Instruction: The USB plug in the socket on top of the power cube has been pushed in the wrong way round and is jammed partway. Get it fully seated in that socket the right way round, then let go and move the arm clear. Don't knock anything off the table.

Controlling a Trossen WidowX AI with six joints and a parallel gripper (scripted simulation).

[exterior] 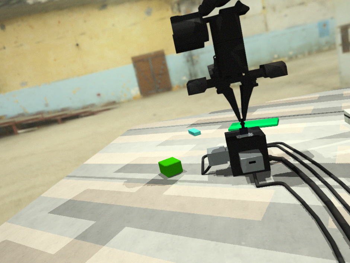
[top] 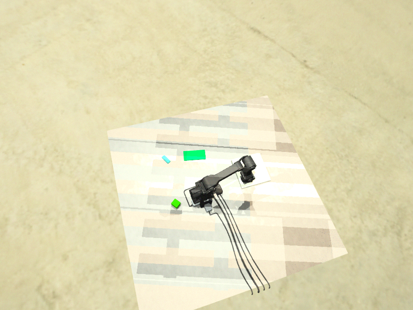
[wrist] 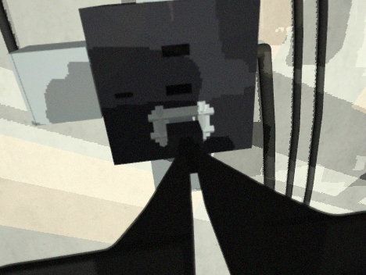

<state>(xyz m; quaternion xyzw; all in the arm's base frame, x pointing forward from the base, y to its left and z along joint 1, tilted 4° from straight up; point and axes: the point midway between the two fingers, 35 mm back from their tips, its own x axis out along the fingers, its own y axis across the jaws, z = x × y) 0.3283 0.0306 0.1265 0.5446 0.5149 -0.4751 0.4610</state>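
The black power cube [exterior: 233,157] [wrist: 137,70] stands upright on the table under the arm; the top view hides most of it. The USB plug [exterior: 243,131] [wrist: 183,130] stands upright in the socket on its top, inside the silver socket surround [wrist: 180,113]. Its black body sits low against the surround, with no metal shank visible in the exterior view. My gripper [exterior: 242,121] [wrist: 191,165] is shut on the plug's narrow top, pointing down. The wrist view does not show the plug's inner face or exactly how deep it sits.
Grey adapters [exterior: 251,161] [exterior: 217,155] jut from the cube's sides, with black cables [top: 233,238] [exterior: 314,195] trailing off. A green block [top: 175,203] [exterior: 170,167], a small cyan block [top: 165,159] [exterior: 194,132] and a flat green slab [top: 194,155] [exterior: 263,123] lie nearby.
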